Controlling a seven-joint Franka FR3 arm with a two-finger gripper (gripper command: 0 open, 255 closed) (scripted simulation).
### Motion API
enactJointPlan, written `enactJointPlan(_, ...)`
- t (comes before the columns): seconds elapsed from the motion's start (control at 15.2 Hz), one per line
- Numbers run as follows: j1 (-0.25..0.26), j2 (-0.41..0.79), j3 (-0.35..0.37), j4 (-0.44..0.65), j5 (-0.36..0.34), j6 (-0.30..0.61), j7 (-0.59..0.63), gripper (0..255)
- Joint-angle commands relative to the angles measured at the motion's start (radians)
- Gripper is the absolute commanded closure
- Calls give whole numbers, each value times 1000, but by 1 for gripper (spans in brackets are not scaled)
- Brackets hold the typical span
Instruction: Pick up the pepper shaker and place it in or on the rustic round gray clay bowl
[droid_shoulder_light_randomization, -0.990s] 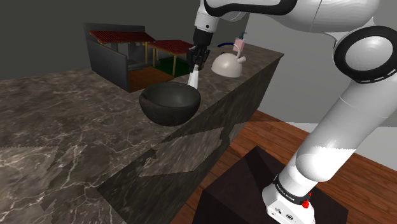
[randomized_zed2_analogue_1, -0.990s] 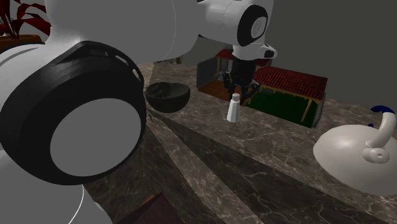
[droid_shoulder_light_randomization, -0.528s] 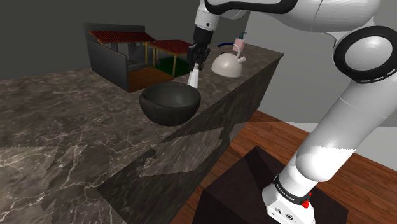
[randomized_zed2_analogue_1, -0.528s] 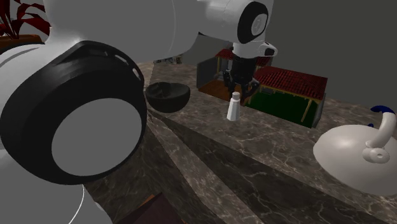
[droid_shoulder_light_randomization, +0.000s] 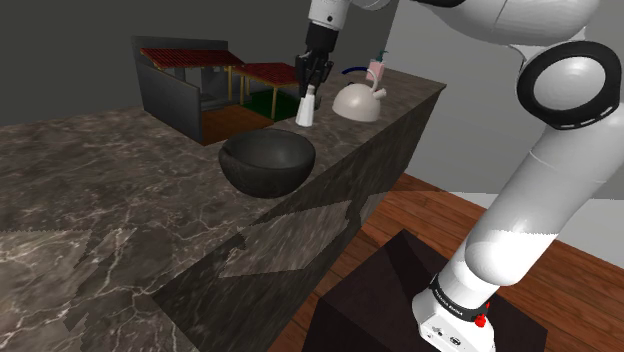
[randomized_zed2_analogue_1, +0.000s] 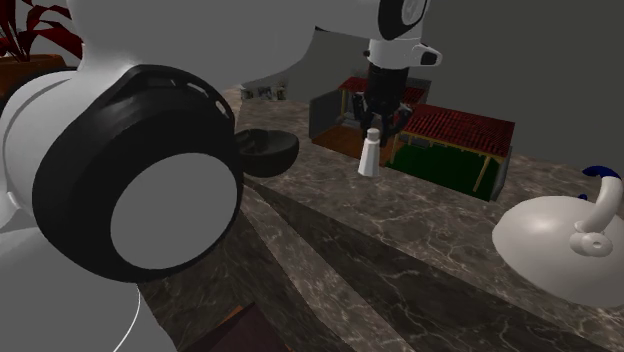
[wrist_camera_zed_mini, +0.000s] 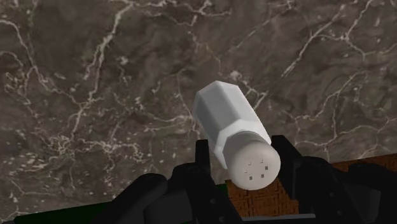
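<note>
A white pepper shaker (droid_shoulder_light_randomization: 306, 109) with a perforated round cap hangs tilted above the dark marble counter (droid_shoulder_light_randomization: 110, 200), and my black gripper (droid_shoulder_light_randomization: 311, 84) is shut on its top. It is just past the far rim of the dark grey round bowl (droid_shoulder_light_randomization: 267, 162), on the shoulder view's right side of it. In the second exterior view the shaker (randomized_zed2_analogue_1: 371, 156) hangs under the gripper (randomized_zed2_analogue_1: 378, 127), to the right of the bowl (randomized_zed2_analogue_1: 270, 150). The wrist view has both fingers (wrist_camera_zed_mini: 203, 160) clasping the shaker (wrist_camera_zed_mini: 228, 122) just below its cap, with marble underneath.
A model building with red tiled roofs (droid_shoulder_light_randomization: 196, 84) stands at the back of the counter, behind the bowl and shaker. A white teapot (droid_shoulder_light_randomization: 357, 101) sits near the counter's far corner. The counter's edge drops to a wooden floor (droid_shoulder_light_randomization: 420, 215) and my dark stand (droid_shoulder_light_randomization: 400, 300).
My gripper has risen with the shaker in it, lifting it off the counter. The bowl, teapot and model building have not moved.
</note>
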Motion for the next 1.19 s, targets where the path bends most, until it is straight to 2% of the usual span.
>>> enactJointPlan(0.0, 0, 9, 0, 40, -1, -32, 3, 255)
enactJointPlan(0.66, 4, 83, 3, 277, -11, -194, 22, 255)
enactJointPlan(1.12, 13, 174, 8, 509, -22, -334, 40, 255)
